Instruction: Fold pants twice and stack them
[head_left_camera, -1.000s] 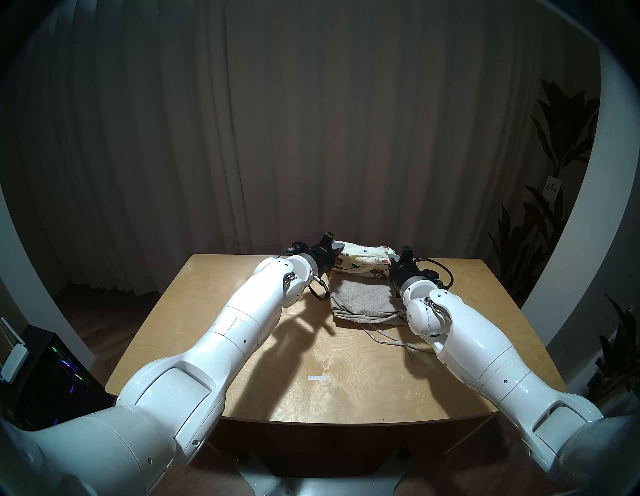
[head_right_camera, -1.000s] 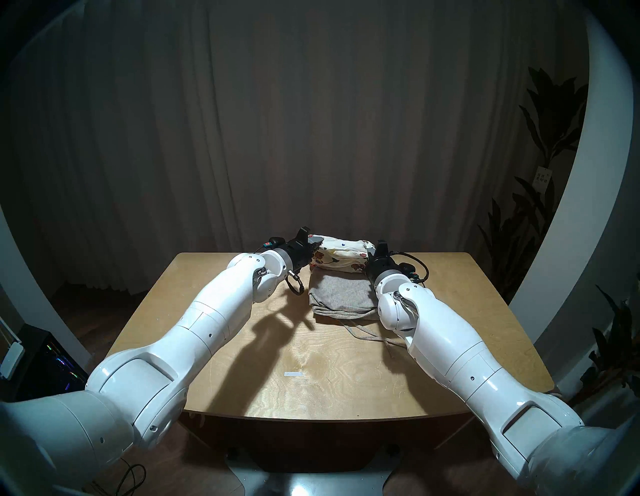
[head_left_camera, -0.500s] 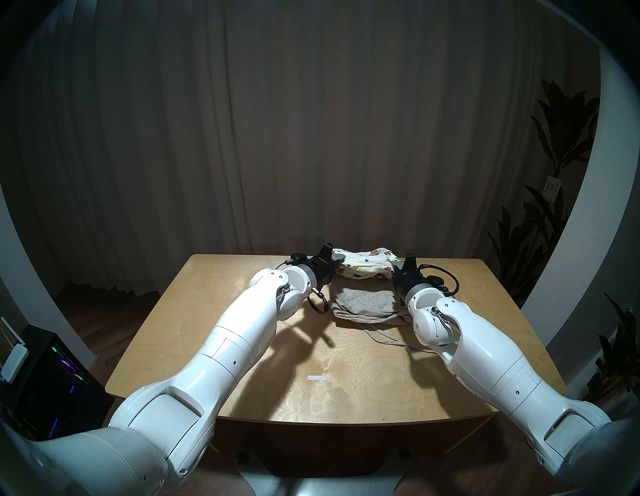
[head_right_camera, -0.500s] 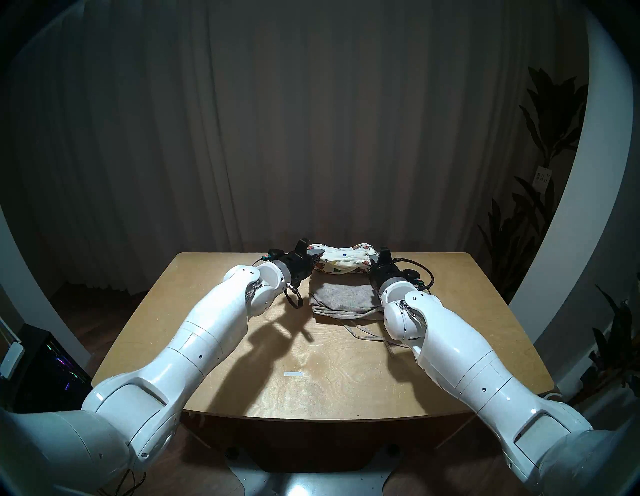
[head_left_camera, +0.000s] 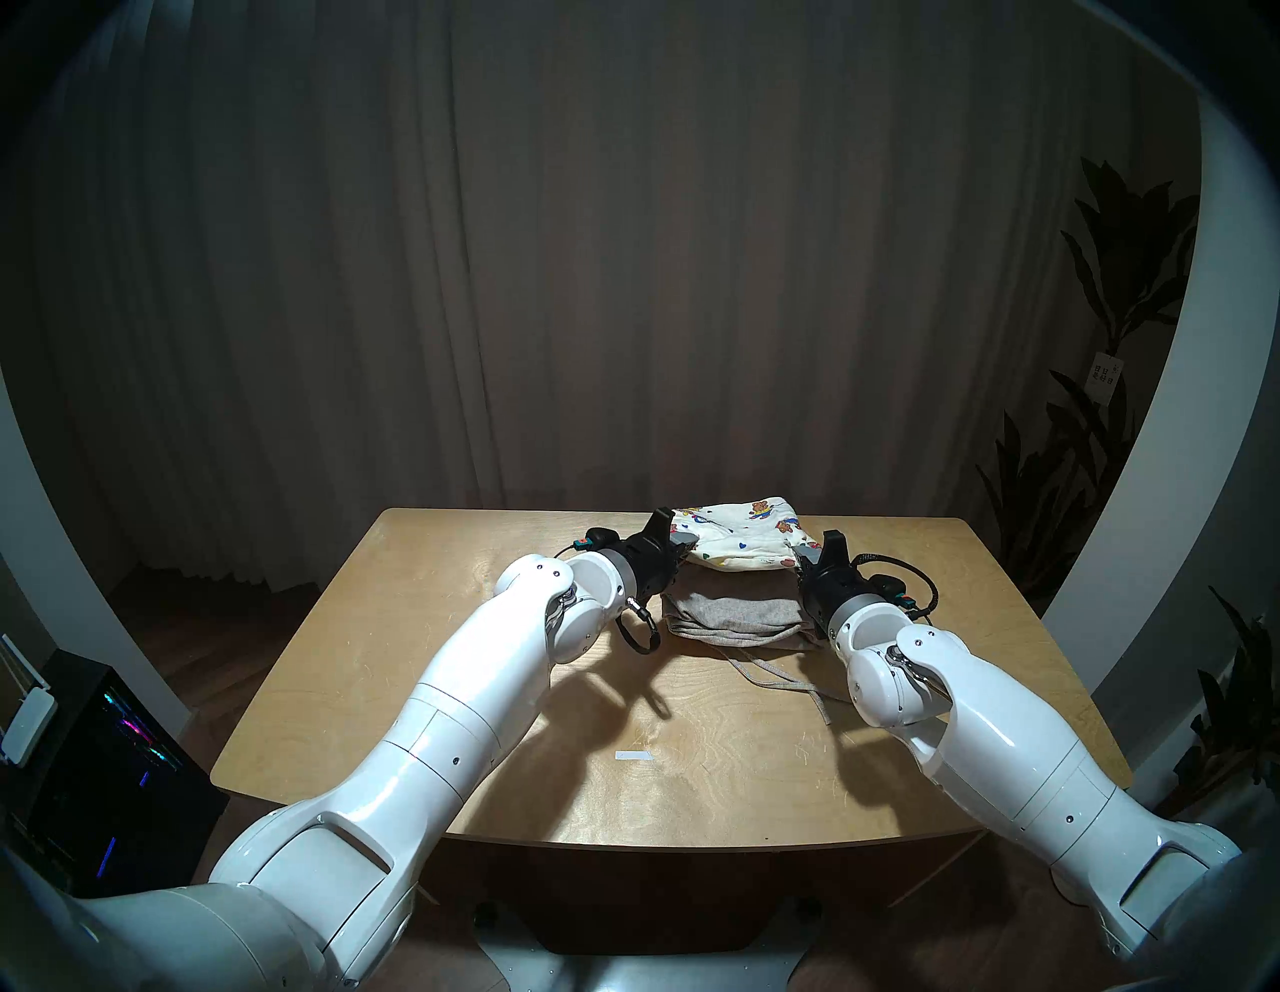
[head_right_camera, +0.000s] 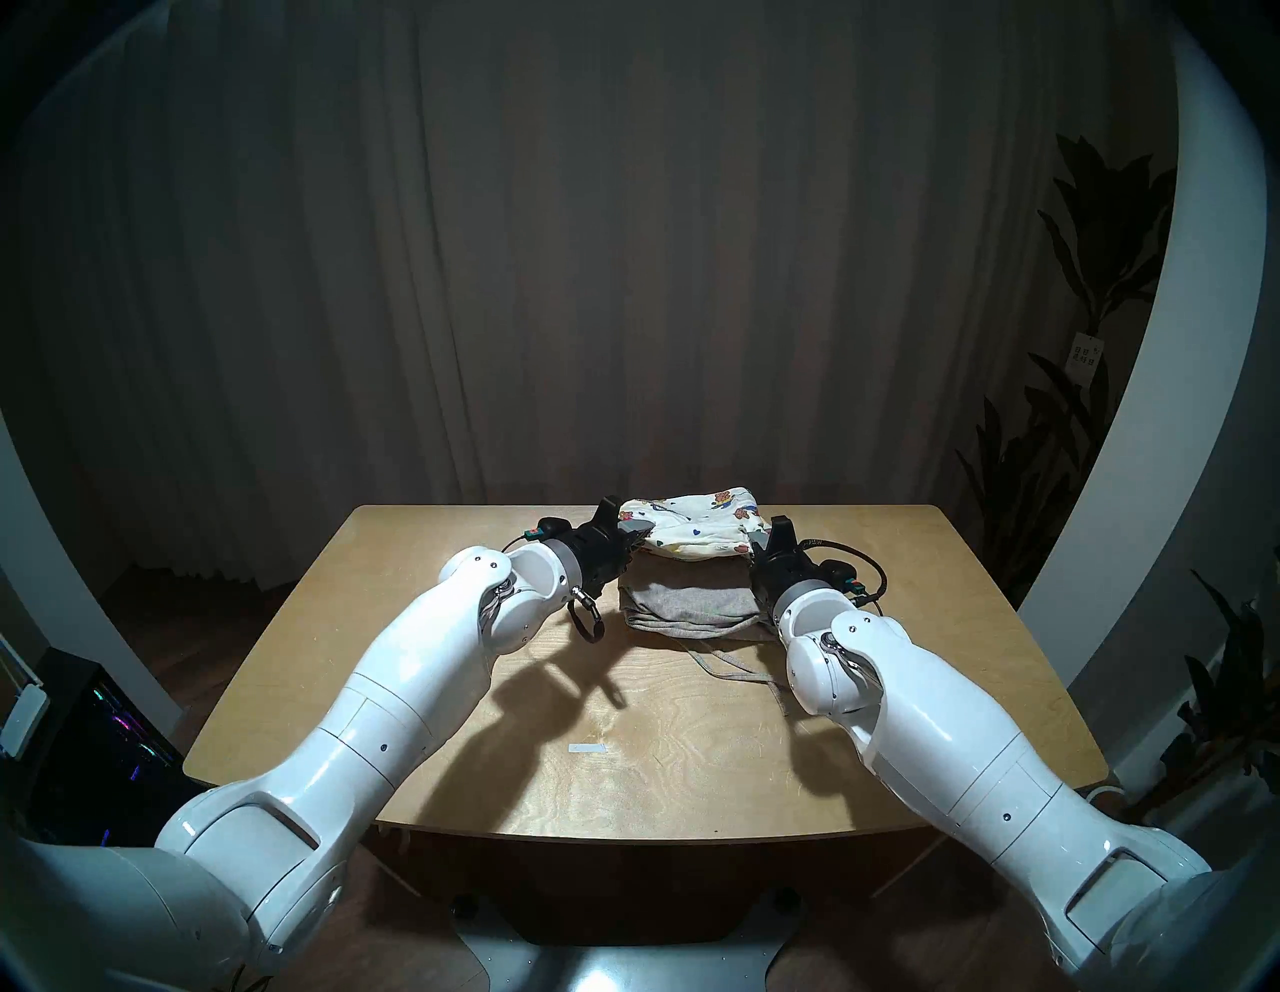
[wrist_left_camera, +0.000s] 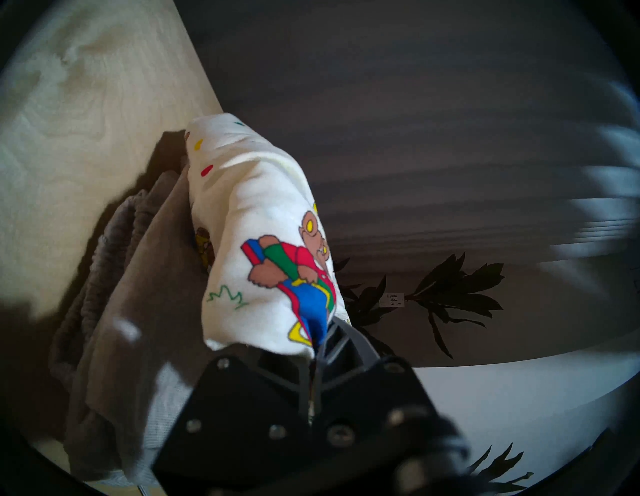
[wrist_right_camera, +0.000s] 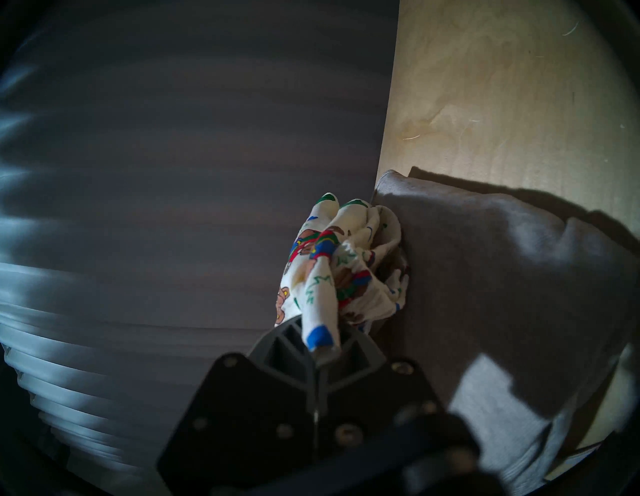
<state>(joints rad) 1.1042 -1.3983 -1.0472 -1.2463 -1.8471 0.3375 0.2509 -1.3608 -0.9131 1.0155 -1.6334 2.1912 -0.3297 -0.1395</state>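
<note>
1. Surface (head_left_camera: 429, 665): light plywood top with rounded corners. A dark pleated curtain (head_left_camera: 623, 277) hangs behind it. Plants (head_left_camera: 1080, 485) stand beyond the right pincer, and a dark PC case (head_left_camera: 104, 762) with coloured lights sits on the floor on the left pincer's side.
2. Left pincer (head_left_camera: 682, 539) is clamped on one end of the teddy-bear shorts (head_left_camera: 744, 537). Right pincer (head_left_camera: 807, 554) is clamped on the other end, where the cloth is bunched. The shorts span between both.
3. Grey shorts (head_left_camera: 734, 609) lie folded on the surface, below and between the pincers. The printed pair hangs above their far part; contact cannot be told. The drawstring (head_left_camera: 776, 675) trails nearward, under the right forearm.
4. The far surface edge is just ahead of both pincers. The grey fold's far corner sits at that edge in the right wrist view.
5. Open room: the whole near half is bare except a small white tape strip (head_left_camera: 634, 755). There is wide bare wood outboard of the left pincer and a narrower strip outboard of the right.
</note>
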